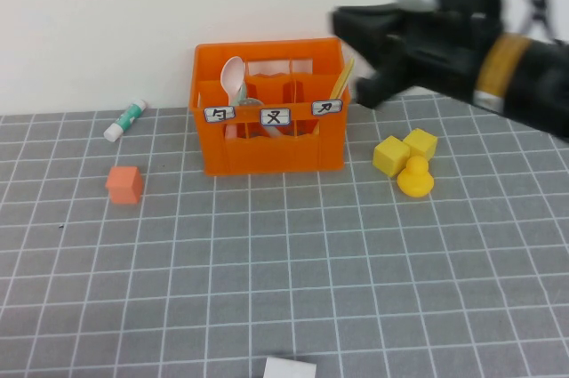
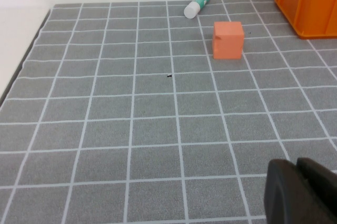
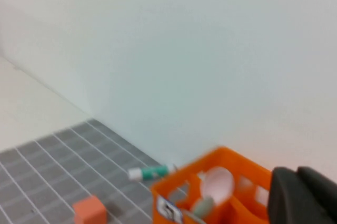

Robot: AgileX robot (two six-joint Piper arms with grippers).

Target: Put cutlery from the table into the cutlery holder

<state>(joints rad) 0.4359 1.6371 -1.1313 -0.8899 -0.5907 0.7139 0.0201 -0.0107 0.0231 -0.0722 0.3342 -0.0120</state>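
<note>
The orange cutlery holder [image 1: 276, 151] stands at the back middle of the grey grid table [image 1: 267, 262]. A pale yellow knife [image 1: 342, 80] leans out of its right compartment. A grey piece [image 1: 269, 127] lies low in the middle compartment, and a white spoon [image 1: 233, 76] stands in the left one. I cannot make out the white knife. My right gripper [image 1: 344, 24] hovers above the holder's right back corner, shut and empty; its wrist view shows the holder [image 3: 237, 163] below the shut gripper [image 3: 297, 197]. My left gripper [image 2: 297, 192] is shut and empty, low over bare table.
A small orange cube [image 1: 124, 184] and a glue stick [image 1: 124, 120] lie left of the holder. Two yellow blocks [image 1: 391, 156] and a yellow duck [image 1: 414, 176] sit to its right. A white object [image 1: 289, 367] shows at the front edge.
</note>
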